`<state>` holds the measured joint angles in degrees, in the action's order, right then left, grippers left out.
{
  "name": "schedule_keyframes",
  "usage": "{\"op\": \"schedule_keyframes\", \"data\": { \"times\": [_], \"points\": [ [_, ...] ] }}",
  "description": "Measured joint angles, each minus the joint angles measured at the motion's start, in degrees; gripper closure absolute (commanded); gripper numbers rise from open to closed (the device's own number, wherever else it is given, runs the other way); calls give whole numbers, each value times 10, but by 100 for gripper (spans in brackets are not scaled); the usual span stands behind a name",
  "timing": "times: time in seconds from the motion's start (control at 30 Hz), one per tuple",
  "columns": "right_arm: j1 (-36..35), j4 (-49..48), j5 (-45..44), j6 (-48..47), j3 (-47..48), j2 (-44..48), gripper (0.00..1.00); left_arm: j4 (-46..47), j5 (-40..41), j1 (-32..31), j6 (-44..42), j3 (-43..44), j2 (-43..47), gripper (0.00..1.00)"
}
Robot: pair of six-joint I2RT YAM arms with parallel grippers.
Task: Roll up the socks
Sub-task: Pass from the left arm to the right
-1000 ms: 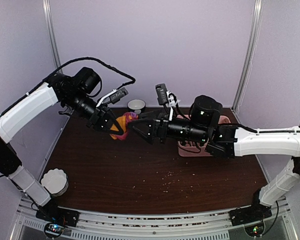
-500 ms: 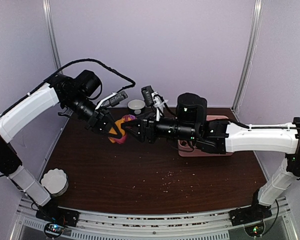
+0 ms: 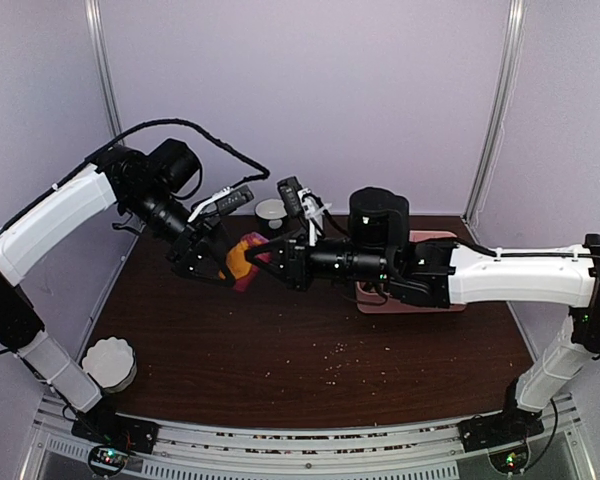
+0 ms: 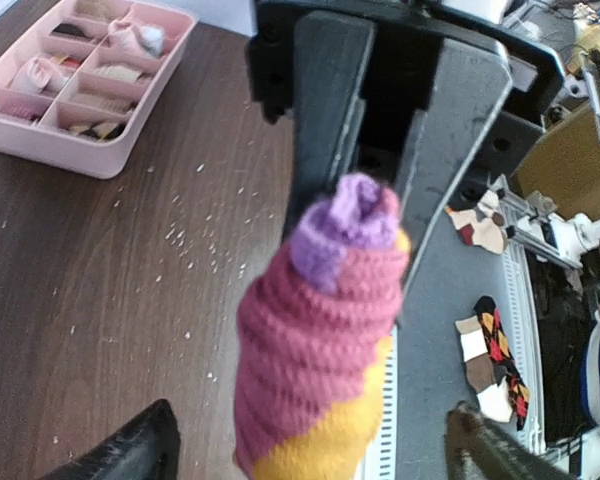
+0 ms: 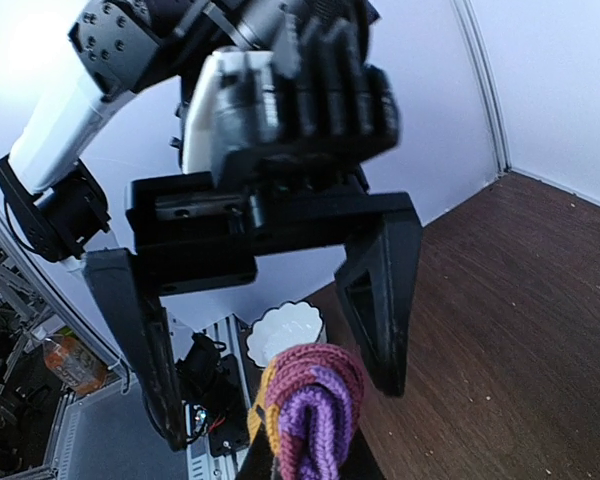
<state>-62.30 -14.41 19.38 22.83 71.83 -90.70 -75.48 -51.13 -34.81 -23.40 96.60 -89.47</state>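
Sock (image 4: 320, 340) handed over — right end effector (image 3: 250, 253) grips; pink tray (image 4: 75, 152) nearby.

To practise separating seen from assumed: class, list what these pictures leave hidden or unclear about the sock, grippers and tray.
1. Top view: most of the sock, covered by the left gripper and right gripper.
2. All views: whether another sock lies inside the roll; its outer layer hides that.
3. Left wrist view: parts of the tray's socks, hidden by their folds.
4. Top view: the tray, largely behind the right arm.
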Motion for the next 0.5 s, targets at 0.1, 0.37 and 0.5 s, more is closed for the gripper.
{"op": "schedule_keyframes", "data": {
  "times": [0.1,0.37,0.5],
  "points": [
    [14,39,-18,-8,-11,11,100,-5,56,3,-7,4,0,2],
    [163,276,-173,-21,-67,107,100,30,281,80,-6,-55,2,2],
    [244,379,-258,-28,-90,160,100,62,338,156,-2,-90,9,2]
  ]
}}
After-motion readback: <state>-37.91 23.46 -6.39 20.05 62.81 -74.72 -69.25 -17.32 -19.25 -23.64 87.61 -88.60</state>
